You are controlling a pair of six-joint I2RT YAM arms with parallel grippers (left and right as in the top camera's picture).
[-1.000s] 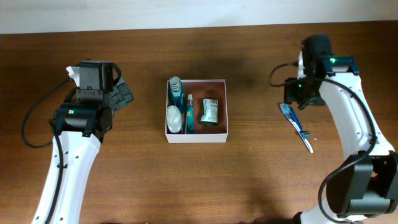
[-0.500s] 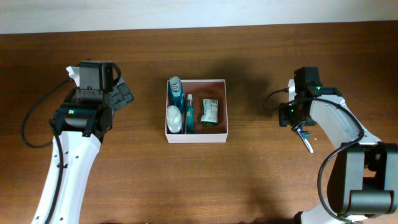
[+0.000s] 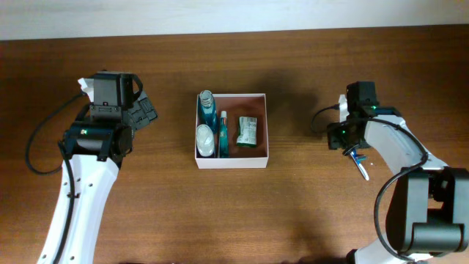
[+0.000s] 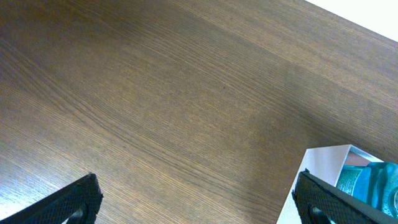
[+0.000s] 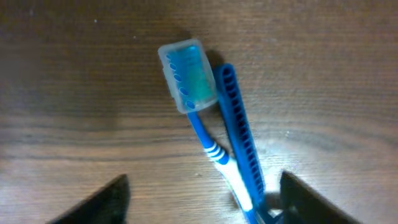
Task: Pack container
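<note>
I am watching the container sitting in the middle of the bench, between the two arms and well apart from both. Along its left wall a teal bottle, a white round thing and a slim teal tube are lying close together. A green packet is lying near the middle, and the right part of the reddish-brown floor is showing bare. The left gripper is hanging over bare wood to the left of the container, its jaws standing released and wide with nothing between them. In its wrist view a white corner of the container and a bit of teal are peeking in at the lower right. The right gripper is hovering low over a toothbrush and a blue razor lying on the bench to the right of the container. The toothbrush head is wearing a clear cap, and the razor is lying just beside the handle, meeting it lower down. The right jaws are standing apart, one on each side of the pair, and I am seeing neither one pressing on toothbrush or razor, so they are grasping nothing.
</note>
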